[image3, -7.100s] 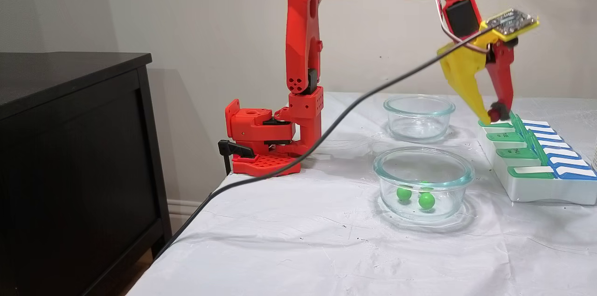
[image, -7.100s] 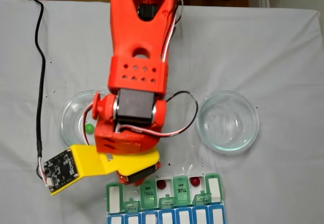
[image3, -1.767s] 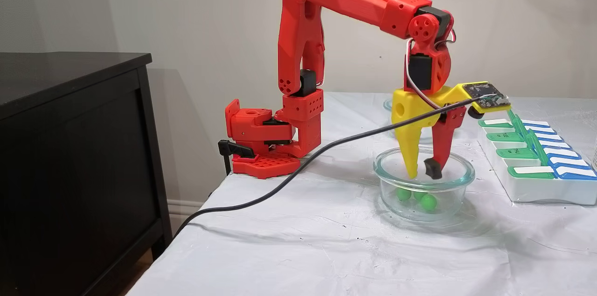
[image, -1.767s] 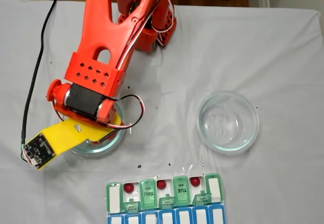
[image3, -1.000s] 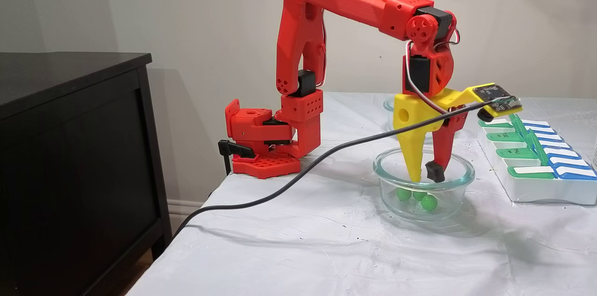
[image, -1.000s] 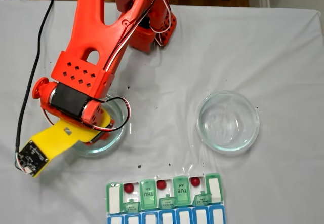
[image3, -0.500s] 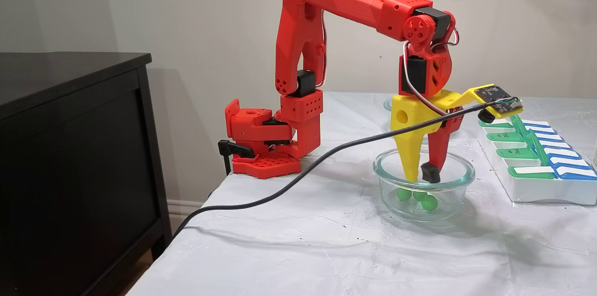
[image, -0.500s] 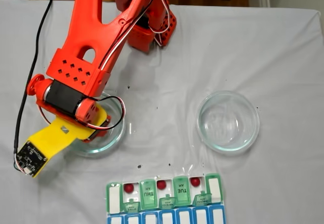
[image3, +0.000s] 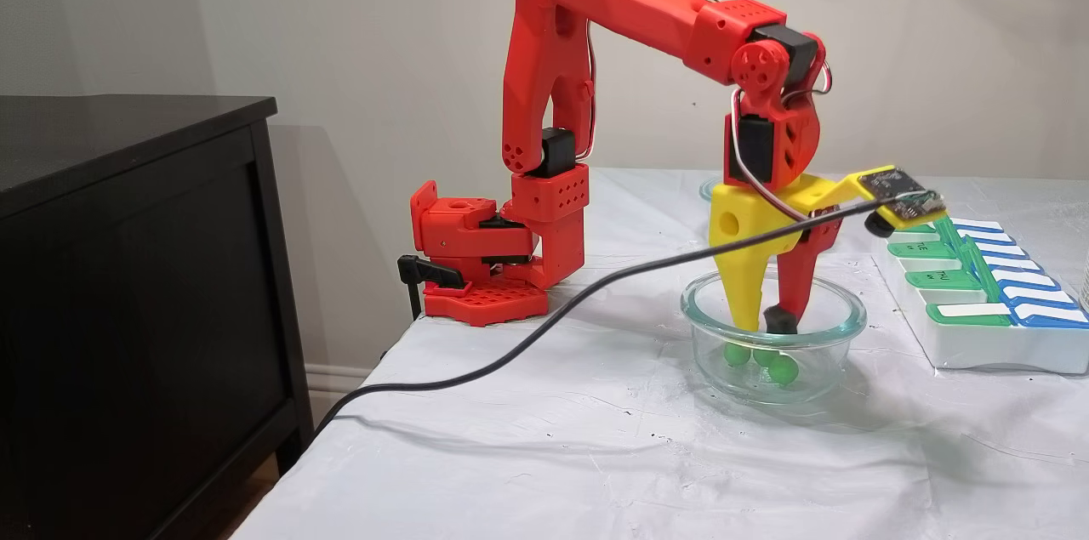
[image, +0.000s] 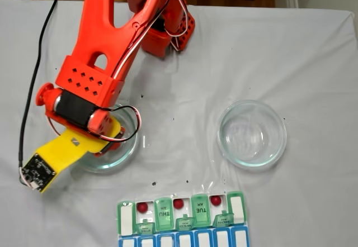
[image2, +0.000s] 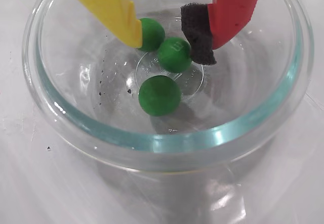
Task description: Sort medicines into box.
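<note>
The pincer (image2: 169,34) hangs spread inside the glass dish (image2: 167,143), gripping nothing; its yellow tip touches one green ball (image2: 152,33), its padded red tip sits just beside a second (image2: 174,54), and a third (image2: 159,95) lies nearer the camera; three red balls (image: 143,207) already rest in the box (image: 182,218) on the surface, so the greens look to be in hand; next, I judge, it must centre on one ball, drop a little and close without nudging the neighbours.
</note>
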`<state>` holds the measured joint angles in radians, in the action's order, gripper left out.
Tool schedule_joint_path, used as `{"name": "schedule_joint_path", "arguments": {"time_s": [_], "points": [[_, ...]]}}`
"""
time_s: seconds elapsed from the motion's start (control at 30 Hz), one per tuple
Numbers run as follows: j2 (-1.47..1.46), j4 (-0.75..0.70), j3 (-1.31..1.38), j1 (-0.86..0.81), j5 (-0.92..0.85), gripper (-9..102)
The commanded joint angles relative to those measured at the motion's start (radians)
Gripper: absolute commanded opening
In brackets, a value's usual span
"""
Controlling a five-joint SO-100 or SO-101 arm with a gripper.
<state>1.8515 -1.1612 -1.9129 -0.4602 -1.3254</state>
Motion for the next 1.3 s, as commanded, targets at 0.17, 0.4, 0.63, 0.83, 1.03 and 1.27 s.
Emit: {"name": "schedule_joint_path", "arguments": {"time_s": [0.17, 0.4, 0.63, 0.83, 1.03, 1.27], "points": [[0.110, 0.052, -0.023, 0.011, 0.028, 16], [0.115, 0.072, -0.035, 0.011, 0.029, 16], [0.110, 0.081, -0.037, 0.012, 0.032, 15], [0.109, 0.089, -0.043, 0.012, 0.035, 14], [0.109, 0.089, -0.048, 0.012, 0.038, 13], [0.112, 0.098, -0.058, 0.014, 0.040, 11]]}}
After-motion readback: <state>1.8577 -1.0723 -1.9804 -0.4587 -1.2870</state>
